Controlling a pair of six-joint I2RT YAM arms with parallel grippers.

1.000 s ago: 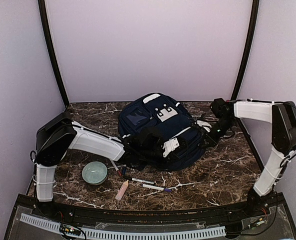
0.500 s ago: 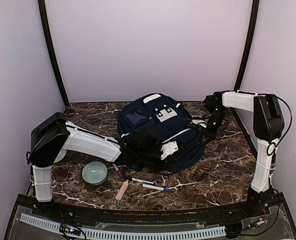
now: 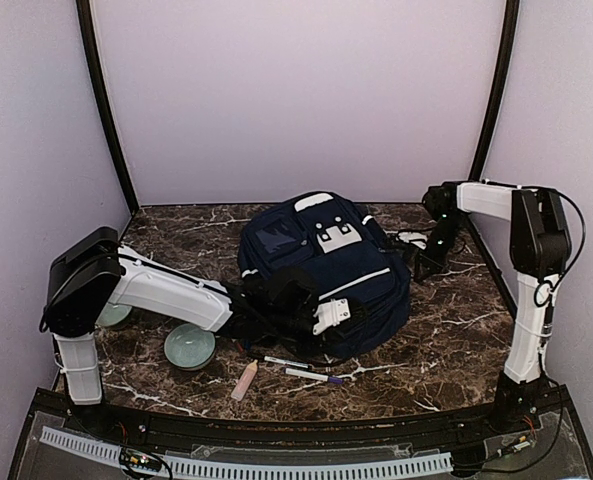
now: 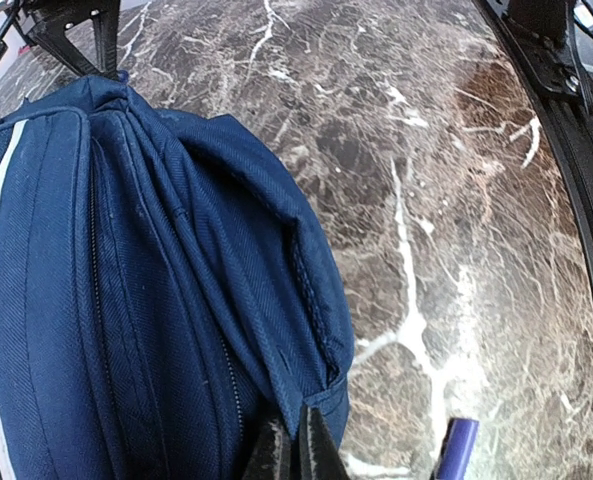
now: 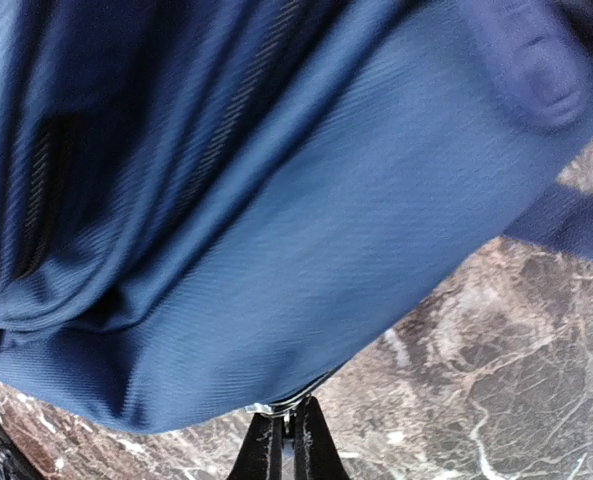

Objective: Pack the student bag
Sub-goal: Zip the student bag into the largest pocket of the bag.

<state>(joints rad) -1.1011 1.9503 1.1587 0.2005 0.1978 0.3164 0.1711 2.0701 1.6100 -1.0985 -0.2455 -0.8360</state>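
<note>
Student bag (image 3: 321,270) lies mid-table (image 3: 456,340), toward the far edge. My left end effector (image 4: 294,445) pinches a fabric fold at its near-left side, and my right end effector (image 5: 284,440) is pressed together on its hem at the right. Either thin pinch could slip if I pull unevenly, and dragging it nearer could sweep the pens (image 3: 306,375) off the near edge. It is slumped navy fabric with white stripe trim and a grey buckle patch on top.

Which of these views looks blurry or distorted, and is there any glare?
Right wrist view: the student bag fills the frame, close and soft. Left wrist view: sharp, but the wide lens bows the table edge. Top external view: even light, no strong glare.
</note>
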